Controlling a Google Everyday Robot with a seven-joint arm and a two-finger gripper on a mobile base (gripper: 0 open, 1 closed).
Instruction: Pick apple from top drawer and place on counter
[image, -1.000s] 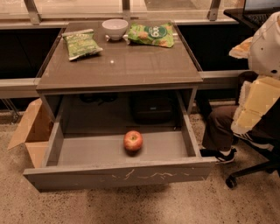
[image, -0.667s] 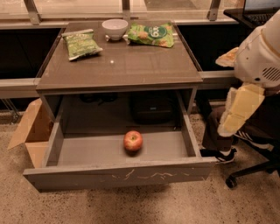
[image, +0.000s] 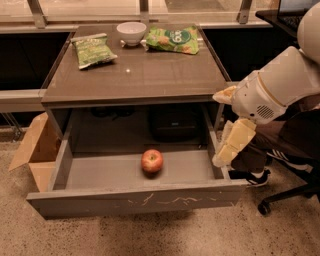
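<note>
The apple (image: 152, 161), small, red with yellowish patches, lies on the floor of the pulled-out top drawer (image: 135, 200), near its middle and close behind the scratched front panel. The counter (image: 145, 75) is the glossy grey-brown top above the drawer. My gripper (image: 223, 156) hangs pale yellow from the white arm (image: 280, 85) at the right. It points down over the drawer's right side wall, about a hand's width right of the apple and slightly above it. It holds nothing that I can see.
On the counter's far edge stand a white bowl (image: 131, 33), a green snack bag (image: 92, 49) on the left and another green bag (image: 172, 39) on the right. An open cardboard box (image: 37, 150) sits on the floor left of the drawer. An office chair base (image: 290, 192) stands on the right.
The arm has swung left and down from the right edge of view. The gripper has come from beside the table to the drawer's right wall. The apple has not moved.
</note>
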